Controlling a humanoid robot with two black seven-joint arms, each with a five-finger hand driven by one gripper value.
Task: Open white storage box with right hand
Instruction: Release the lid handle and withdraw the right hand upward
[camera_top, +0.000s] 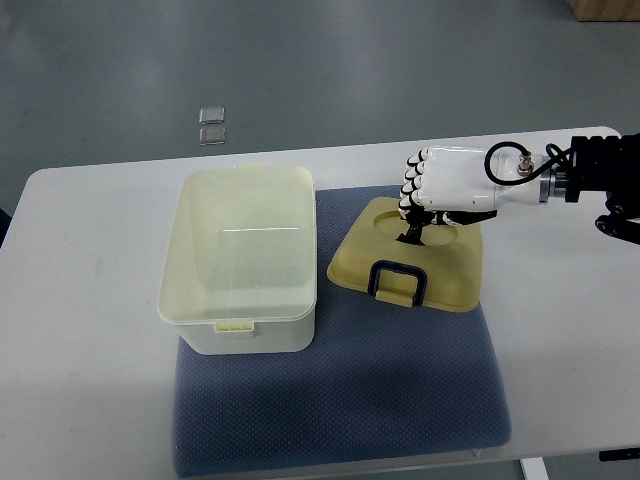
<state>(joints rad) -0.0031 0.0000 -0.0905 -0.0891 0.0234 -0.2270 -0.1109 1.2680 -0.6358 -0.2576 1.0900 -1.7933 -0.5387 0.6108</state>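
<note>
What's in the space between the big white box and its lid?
Nothing but a bare strip of the blue mat, seen in the top view, between the storage box and the lid under the right robot hand.

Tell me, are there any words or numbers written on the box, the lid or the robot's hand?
None: no word, number or sign can be read anywhere in this picture.
White storage box: plain, no label.
Lid: plain, only a black handle and a black latch.
Right hand: white shell, no print visible.
Two small clear things on the floor: too small to tell.
</note>
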